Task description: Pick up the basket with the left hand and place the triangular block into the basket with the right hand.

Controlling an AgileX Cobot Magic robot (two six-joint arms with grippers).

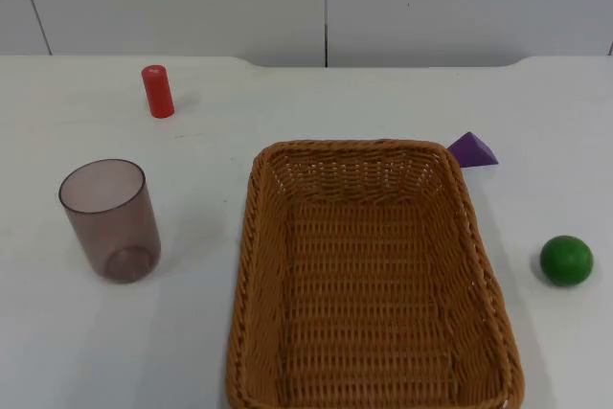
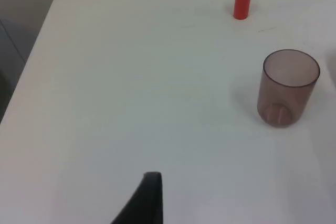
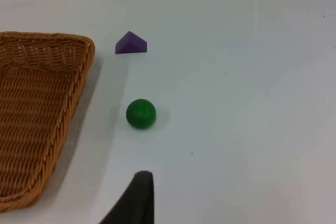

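An empty woven brown basket (image 1: 369,275) lies flat on the white table, in the middle and near the front edge. The purple triangular block (image 1: 473,150) rests on the table just past the basket's far right corner. In the right wrist view a small gap separates the block (image 3: 130,43) from the basket (image 3: 31,103). My left gripper (image 2: 149,203) hangs over the table's left part, well away from the basket. My right gripper (image 3: 137,200) hangs over the right part, with the block farther ahead. Neither gripper holds anything that I can see.
A translucent brownish cup (image 1: 110,220) (image 2: 287,87) stands upright left of the basket. A small red cylinder (image 1: 158,91) (image 2: 242,2) stands behind it. A green ball (image 1: 566,261) (image 3: 140,114) lies right of the basket. The table's left edge (image 2: 31,66) drops off.
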